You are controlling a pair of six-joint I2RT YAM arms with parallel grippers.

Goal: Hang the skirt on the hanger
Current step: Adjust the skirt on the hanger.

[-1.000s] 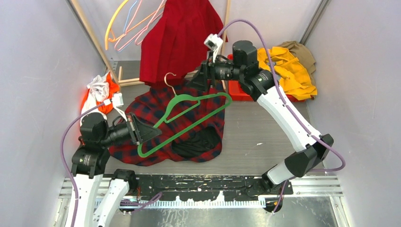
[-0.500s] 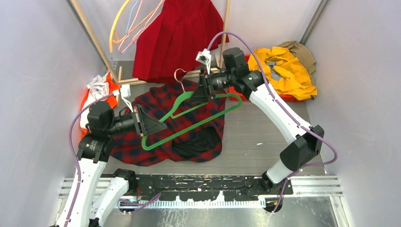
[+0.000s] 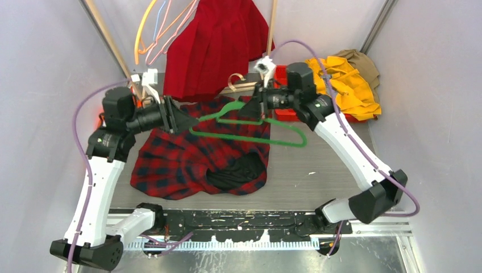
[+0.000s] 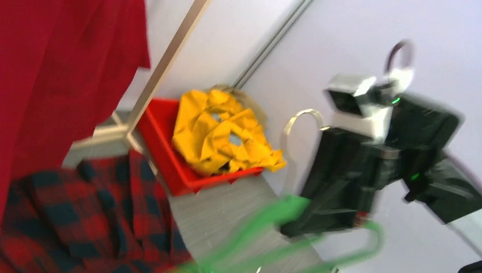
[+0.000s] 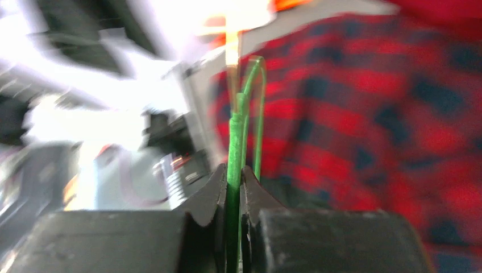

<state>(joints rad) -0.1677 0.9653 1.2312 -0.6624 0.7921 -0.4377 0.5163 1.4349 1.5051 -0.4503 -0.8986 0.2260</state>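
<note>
Right jaws clamped on the green hanger [image 5: 234, 142], held above the plaid shirt [image 3: 187, 162]; left jaws at its other end, state indeterminate. Skirt [image 3: 216, 42] hangs at rear; bare desk [image 3: 318, 165] lies right.

Upper centre: skirt [image 3: 216, 45], hanging, pleated. Upper left: orange and pink hangers [image 3: 150, 34]. Centre: green hanger [image 3: 250, 138], raised over plaid shirt [image 3: 182, 162]; left gripper [image 3: 190, 120] at its left tip, right gripper [image 3: 258, 108] at its neck. Upper right: yellow garment [image 3: 347, 85], red bin [image 3: 284, 115].
</note>
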